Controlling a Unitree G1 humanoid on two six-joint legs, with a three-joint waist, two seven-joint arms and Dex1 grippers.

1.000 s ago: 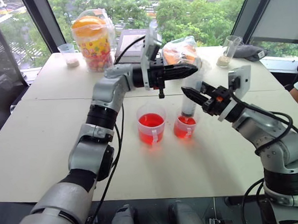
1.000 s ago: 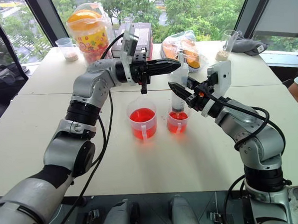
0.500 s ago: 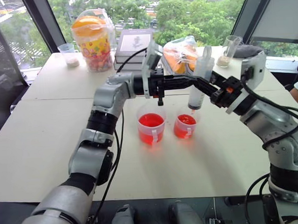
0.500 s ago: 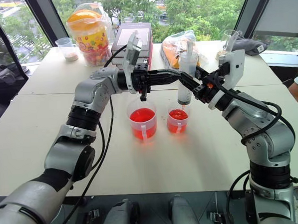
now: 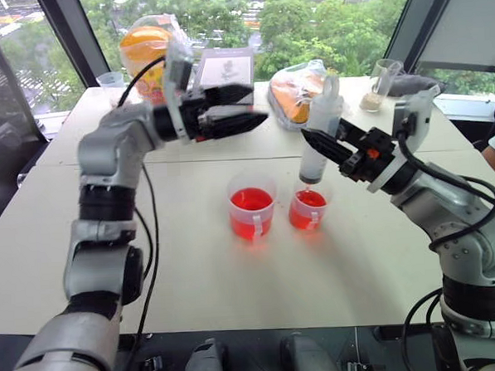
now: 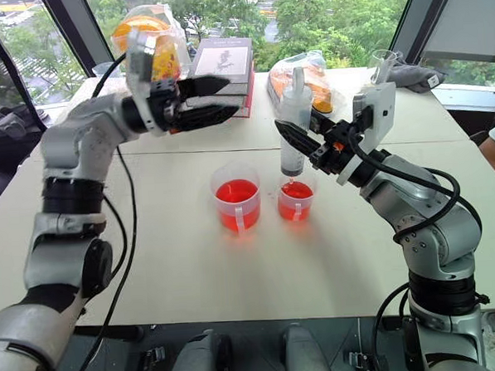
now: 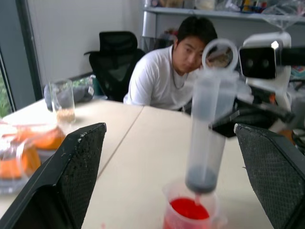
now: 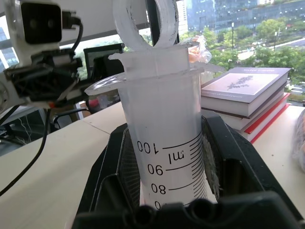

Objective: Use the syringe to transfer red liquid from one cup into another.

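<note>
The right gripper (image 5: 335,150) clamps the syringe (image 5: 321,140) upright at frame centre, tip just above the smaller cup (image 5: 308,210) of red liquid (image 5: 309,200), apparently positioned so any drip lands inside. The left gripper (image 5: 245,107), jaws wide and empty, hangs at upper left, leaving room over the wider cup (image 5: 251,208) beside it, on a table (image 5: 236,286) bare toward its near edge.

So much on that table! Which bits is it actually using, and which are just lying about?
In use: syringe, wide cup, small cup, red liquid, right tool.
Lying about: books, snack jar, orange bag, tumbler.
</note>
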